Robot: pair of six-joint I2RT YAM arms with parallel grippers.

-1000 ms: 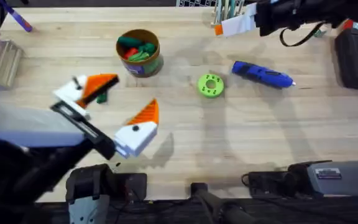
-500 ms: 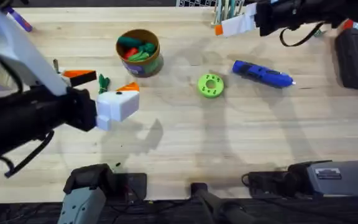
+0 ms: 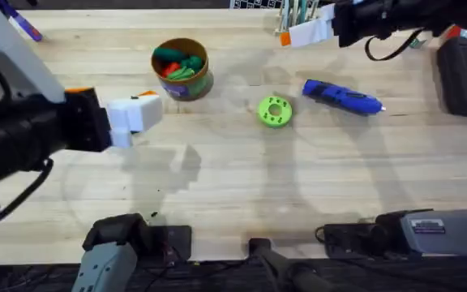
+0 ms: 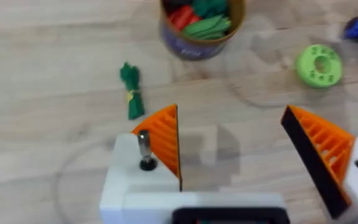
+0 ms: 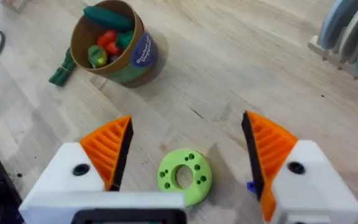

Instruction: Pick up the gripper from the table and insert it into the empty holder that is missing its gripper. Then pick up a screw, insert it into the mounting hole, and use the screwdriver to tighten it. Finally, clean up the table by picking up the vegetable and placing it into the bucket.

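The left hand [image 4: 235,149] hangs over the left part of the wooden bench [image 3: 314,186], its two orange ribbed fingers [image 4: 163,134] spread wide and holding nothing. Beyond them lies the one vegetable [image 4: 131,90], a dark-green knotted piece on bare wood, near the bucket [image 3: 182,68] but apart from it. The bucket stands in the upper left of the overhead frame, holding red and green toy pieces; its purple label cannot be read. The right hand [image 5: 185,155], at the upper right of the overhead frame, is likewise wide open and empty, with one lime-green disc [image 3: 275,111] seen between its fingers. One blue screwdriver [image 3: 343,97] lies just right of the disc. The bench's centre and lower right are open wood.
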